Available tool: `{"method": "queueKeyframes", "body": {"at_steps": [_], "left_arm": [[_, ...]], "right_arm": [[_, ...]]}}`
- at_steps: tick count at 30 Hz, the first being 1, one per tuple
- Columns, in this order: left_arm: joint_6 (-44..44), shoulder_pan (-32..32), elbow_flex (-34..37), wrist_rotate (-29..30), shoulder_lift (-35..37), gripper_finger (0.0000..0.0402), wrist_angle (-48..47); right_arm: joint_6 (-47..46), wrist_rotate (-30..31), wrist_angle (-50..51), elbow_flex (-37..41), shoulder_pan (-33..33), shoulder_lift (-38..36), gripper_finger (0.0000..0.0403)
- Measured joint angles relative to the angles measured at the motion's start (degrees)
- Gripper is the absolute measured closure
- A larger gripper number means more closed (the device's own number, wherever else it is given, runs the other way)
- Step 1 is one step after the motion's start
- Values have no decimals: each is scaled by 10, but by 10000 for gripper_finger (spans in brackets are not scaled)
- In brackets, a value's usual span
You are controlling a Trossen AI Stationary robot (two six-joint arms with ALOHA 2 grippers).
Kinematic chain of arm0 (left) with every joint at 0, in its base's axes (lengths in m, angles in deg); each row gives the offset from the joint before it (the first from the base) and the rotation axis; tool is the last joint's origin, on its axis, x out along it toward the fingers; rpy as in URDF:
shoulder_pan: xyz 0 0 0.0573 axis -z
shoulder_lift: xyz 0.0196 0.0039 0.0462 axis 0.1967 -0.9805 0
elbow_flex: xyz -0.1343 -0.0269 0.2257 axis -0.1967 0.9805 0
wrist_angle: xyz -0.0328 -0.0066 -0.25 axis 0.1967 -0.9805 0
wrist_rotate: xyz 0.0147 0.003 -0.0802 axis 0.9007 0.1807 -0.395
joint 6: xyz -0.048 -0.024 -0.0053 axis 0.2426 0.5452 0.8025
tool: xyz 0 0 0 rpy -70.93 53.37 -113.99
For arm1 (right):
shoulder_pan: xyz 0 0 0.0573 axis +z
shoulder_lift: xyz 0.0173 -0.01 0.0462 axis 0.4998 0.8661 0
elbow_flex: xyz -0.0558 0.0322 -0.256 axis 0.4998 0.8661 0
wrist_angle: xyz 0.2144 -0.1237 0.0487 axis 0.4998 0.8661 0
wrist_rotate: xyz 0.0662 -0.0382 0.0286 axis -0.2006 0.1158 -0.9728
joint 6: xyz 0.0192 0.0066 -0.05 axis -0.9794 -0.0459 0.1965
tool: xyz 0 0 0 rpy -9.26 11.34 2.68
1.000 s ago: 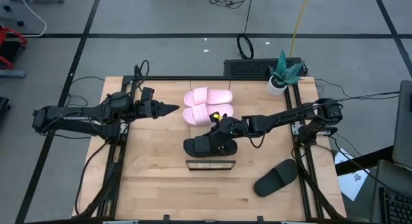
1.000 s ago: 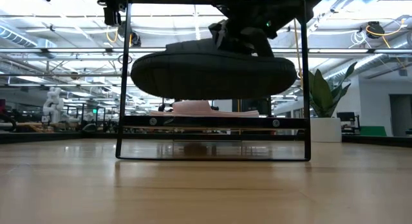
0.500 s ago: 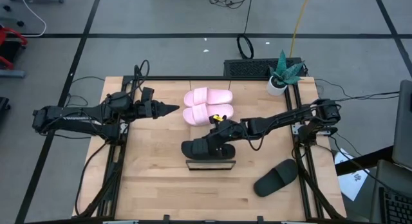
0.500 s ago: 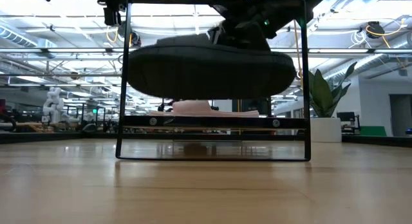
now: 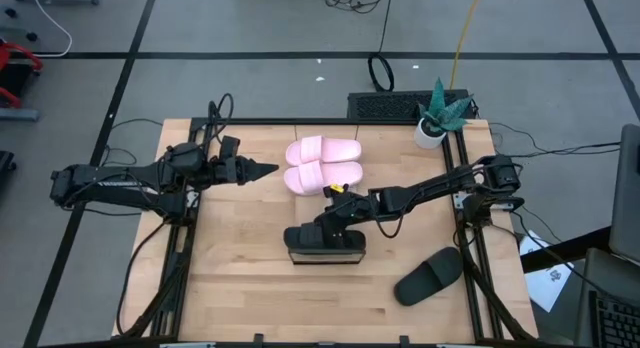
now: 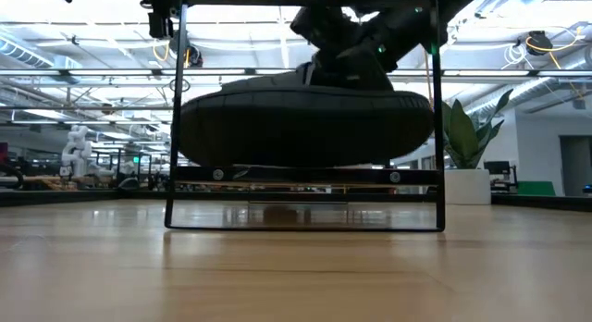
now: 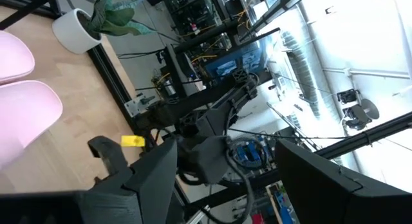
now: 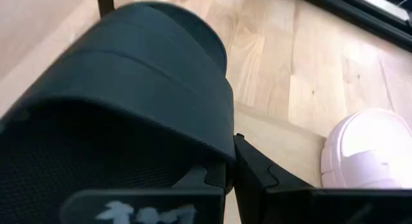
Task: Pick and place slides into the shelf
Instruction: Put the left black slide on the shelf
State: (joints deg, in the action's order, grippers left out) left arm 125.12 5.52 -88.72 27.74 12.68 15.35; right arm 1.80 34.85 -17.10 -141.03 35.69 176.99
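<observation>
Slides to shelf: first black slide going in
Right gripper (image 5: 335, 226), jaws clamped on black slide (image 5: 322, 235), over shelf (image 5: 326, 255); second black slide (image 5: 428, 276), pink pair (image 5: 322, 164) remain on counter; left gripper (image 5: 262, 169) idle, jaws part open

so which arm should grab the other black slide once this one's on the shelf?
Right, probably. The loose black slide lies at the table's near-right corner, on the right arm's side. The right gripper is at the shelf nearby; the left gripper waits far-left.
</observation>
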Motion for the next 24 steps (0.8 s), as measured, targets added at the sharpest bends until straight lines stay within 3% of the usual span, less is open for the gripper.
{"method": "queueKeyframes", "body": {"at_steps": [24], "left_arm": [[-14, 0, 0, -1, 0, 144, -10]], "right_arm": [[-4, 21, 2, 0, 13, 1, 400]]}}
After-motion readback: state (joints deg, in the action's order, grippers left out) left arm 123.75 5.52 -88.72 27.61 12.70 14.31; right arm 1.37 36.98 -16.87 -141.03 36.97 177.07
